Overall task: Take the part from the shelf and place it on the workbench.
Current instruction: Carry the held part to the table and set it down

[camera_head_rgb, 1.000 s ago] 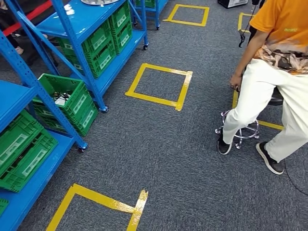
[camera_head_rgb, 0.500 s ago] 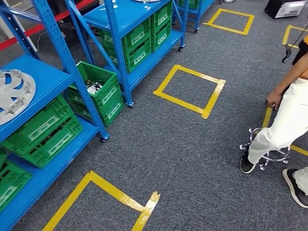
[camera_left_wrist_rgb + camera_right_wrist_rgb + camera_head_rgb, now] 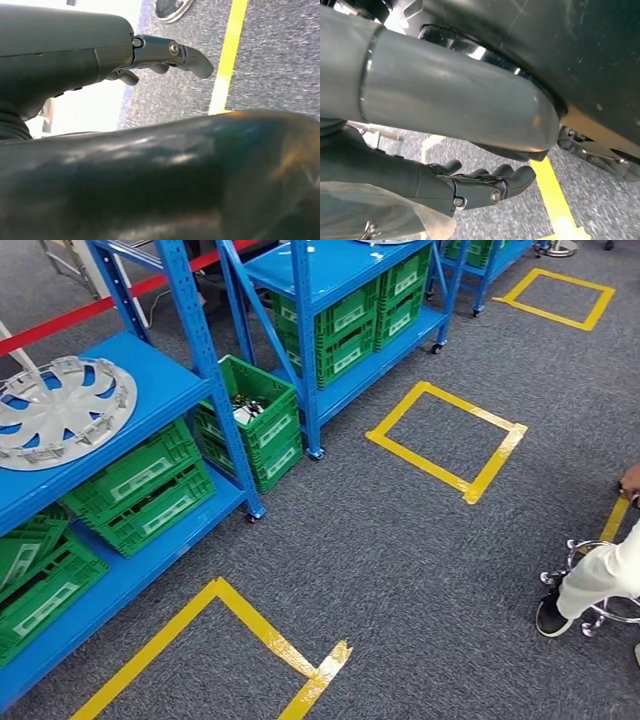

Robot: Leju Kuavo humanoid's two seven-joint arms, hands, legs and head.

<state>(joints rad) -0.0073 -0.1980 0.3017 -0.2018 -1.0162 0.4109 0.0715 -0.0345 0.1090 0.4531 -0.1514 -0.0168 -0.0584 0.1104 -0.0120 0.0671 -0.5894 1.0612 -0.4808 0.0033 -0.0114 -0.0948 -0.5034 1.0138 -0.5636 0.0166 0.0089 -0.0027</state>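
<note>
We see grey carpet (image 3: 392,560) stretching between the blue shelf (image 3: 151,390) and a seated person's leg (image 3: 596,575), with yellow tape squares (image 3: 445,440) marking the floor. The part, a silver wheel cover (image 3: 60,410), lies flat on the near shelf board. Our wrist views show the left hand (image 3: 166,55) and right hand (image 3: 478,187) hanging over carpet, fingers loosely extended, holding nothing. One green crate (image 3: 253,430) on the floor holds small jumbled items.
</note>
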